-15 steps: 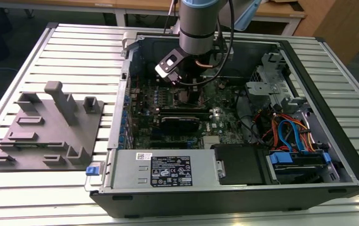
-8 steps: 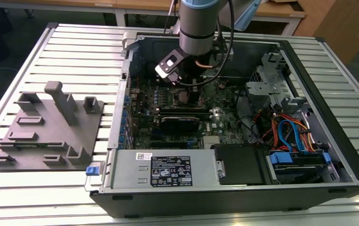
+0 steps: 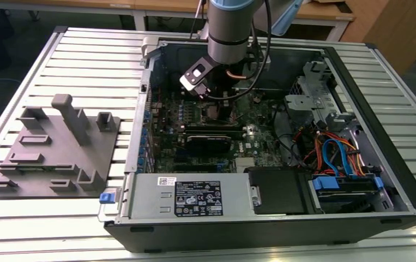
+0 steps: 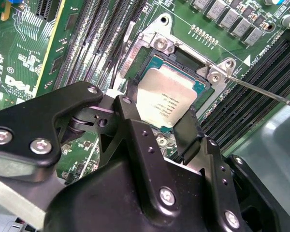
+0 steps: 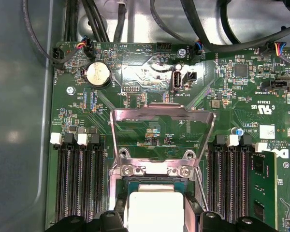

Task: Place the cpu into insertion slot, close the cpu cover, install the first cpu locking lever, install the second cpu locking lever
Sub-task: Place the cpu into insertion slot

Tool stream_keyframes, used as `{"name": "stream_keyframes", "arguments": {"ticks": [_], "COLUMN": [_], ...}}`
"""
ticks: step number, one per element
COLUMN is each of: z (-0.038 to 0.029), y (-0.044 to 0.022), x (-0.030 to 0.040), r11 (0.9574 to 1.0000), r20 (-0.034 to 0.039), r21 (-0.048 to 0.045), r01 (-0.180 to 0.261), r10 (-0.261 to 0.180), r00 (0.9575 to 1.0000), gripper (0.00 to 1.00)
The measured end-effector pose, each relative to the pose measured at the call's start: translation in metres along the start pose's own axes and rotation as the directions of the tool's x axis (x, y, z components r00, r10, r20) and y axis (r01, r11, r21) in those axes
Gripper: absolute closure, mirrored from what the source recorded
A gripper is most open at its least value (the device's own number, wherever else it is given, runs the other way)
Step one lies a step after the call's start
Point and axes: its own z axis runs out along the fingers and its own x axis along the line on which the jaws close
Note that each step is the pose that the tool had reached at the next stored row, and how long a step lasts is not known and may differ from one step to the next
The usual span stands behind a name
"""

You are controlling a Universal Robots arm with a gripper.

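The cpu [image 4: 166, 94], a silver-topped square chip, lies level within the insertion slot [image 4: 160, 42], its green edge just inside the metal rim. My gripper [image 4: 156, 112] is shut on the cpu, one black finger [image 4: 128, 113] on each of two opposite edges. In the first wrist view the cpu [image 5: 152, 205] sits between the fingertips [image 5: 117, 215] below the slot's hinge bar [image 5: 152, 170]. The cpu cover [image 5: 162, 113] stands swung open, away from the slot. A thin wire locking lever [image 4: 266, 92] is raised beside the socket. In the exterior view my gripper [image 3: 218, 106] reaches down into the computer case.
The open computer case [image 3: 386, 114] has walls around the motherboard [image 3: 171, 117]. Black memory slots [image 5: 79, 183] flank the socket on both sides. Cables [image 5: 208, 29] hang near the board's edge. A grey fixture plate [image 3: 55, 158] lies at the exterior view's left.
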Motion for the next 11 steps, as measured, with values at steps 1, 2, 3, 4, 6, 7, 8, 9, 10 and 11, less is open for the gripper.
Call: {"name": "stream_keyframes", "arguments": {"ticks": [1,2,3,4,6,7,8,9,10,11], "z": [0.0,0.0,0.0001,0.0001,0.0002,0.0003,0.0004,0.0007,0.0008,0.0007], "y": [0.0,0.0,0.0,0.0,0.0001,0.0001,0.0002,0.0003,0.0002,0.0002], "x": [0.0,0.0,0.0,0.0,0.0,0.0,0.0,0.0001,0.0001,0.0], "r11": [1.0,1.0,1.0,1.0,1.0,1.0,1.0,1.0,1.0,1.0], "r20": [0.0,0.0,-0.0001,0.0,0.0,0.0001,0.0,-0.0006,-0.0005,-0.0002], "r21": [0.0,0.0,0.0,0.0,0.0001,0.0001,0.0,-0.0006,-0.0004,-0.0001], "r01": [0.0,0.0,0.0,0.0,0.0,0.0,0.0,0.0,0.0,0.0], "r10": [0.0,0.0,0.0,0.0,0.0,0.0,0.0,0.0,0.0,0.0], "r00": [1.0,1.0,1.0,1.0,1.0,1.0,1.0,1.0,1.0,1.0], "gripper": [0.46,0.46,0.46,0.46,0.46,0.46,0.46,0.45,0.45,0.45]}}
